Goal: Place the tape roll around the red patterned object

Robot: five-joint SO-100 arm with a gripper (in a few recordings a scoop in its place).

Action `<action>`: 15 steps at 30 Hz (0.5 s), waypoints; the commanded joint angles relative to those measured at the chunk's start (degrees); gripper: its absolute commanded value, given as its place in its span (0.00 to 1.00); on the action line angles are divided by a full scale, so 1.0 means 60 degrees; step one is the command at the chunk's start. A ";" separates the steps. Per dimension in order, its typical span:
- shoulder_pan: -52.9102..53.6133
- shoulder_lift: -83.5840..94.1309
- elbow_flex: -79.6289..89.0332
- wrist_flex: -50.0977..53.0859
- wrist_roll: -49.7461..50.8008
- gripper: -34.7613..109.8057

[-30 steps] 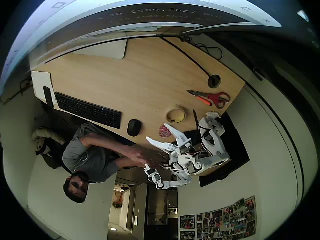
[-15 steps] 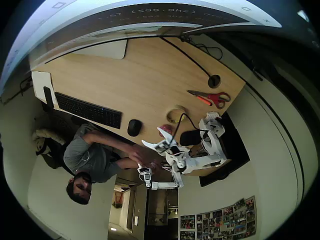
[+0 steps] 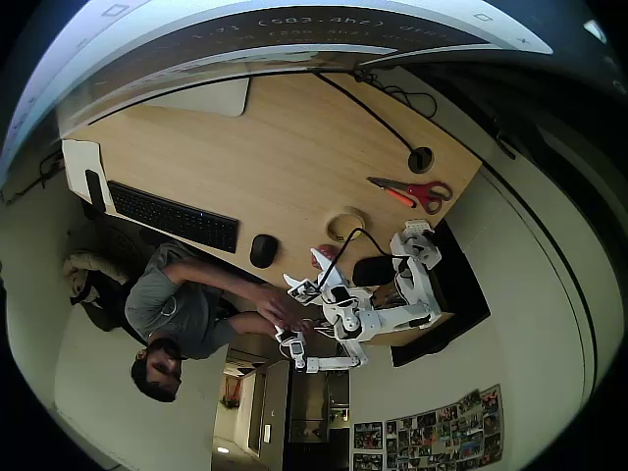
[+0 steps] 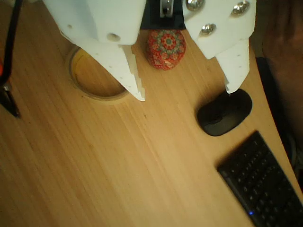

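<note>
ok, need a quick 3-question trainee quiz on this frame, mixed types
1. True or false: the tape roll already encircles the red patterned object.
2. In the wrist view, what lies right of the pincer? A) scissors B) black mouse C) a cup
3. Fill in: the pincer's jaws are ____.

Key: 1 false, they lie apart on the wooden desk; 2 B; 3 open, holding nothing.
</note>
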 commanded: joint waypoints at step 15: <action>-0.0732 0.3853 0.3193 -0.0161 -0.1421 0.54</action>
